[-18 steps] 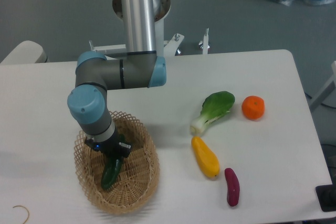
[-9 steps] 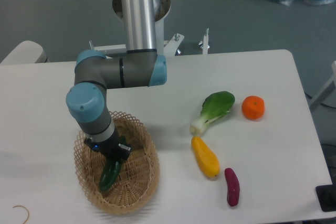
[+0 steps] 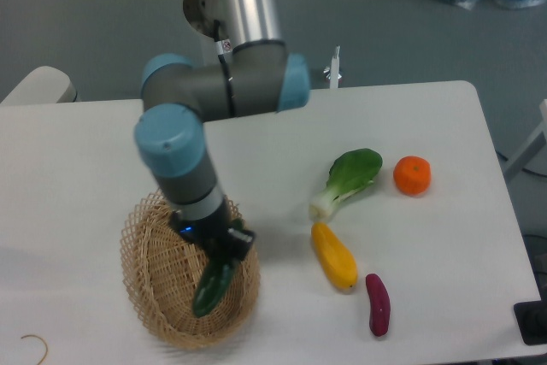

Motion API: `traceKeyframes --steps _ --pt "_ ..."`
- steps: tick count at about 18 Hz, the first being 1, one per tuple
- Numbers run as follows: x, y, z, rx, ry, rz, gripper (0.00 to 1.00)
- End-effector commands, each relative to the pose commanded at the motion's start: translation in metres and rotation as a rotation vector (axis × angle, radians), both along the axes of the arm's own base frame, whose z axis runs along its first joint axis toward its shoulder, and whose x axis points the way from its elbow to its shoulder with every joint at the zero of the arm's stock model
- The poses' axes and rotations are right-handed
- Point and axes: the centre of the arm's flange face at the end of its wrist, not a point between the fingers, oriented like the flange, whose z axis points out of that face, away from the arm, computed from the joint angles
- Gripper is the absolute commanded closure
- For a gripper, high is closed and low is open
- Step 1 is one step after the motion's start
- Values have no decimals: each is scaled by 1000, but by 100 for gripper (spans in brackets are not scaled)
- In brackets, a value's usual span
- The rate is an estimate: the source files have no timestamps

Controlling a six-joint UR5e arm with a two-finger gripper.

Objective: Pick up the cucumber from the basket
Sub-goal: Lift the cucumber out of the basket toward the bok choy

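Note:
The dark green glossy cucumber [image 3: 211, 288] hangs tilted from my gripper [image 3: 221, 256], which is shut on its upper end. It is held above the right part of the tan woven wicker basket [image 3: 154, 284] at the table's front left. The lower end of the cucumber points down toward the basket's inside. The arm reaches down from the back over the basket's far rim and hides part of it.
On the white table to the right lie a leafy bok choy [image 3: 348, 179], an orange [image 3: 412, 175], a yellow vegetable [image 3: 334, 256] and a small purple sweet potato [image 3: 377, 303]. A thin loop of wire [image 3: 32, 346] lies at the front left corner.
The gripper has risen and moved right with the cucumber in it, lifting it off the basket's floor. The arm's elbow has swung right and up.

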Motion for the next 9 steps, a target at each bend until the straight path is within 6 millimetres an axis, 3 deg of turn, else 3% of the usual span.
traceKeyframes --steps 2,9 --pt "-27 -22 13 -7 15 -35 68" --pt "-99 -90 26 -71 15 -195 68"
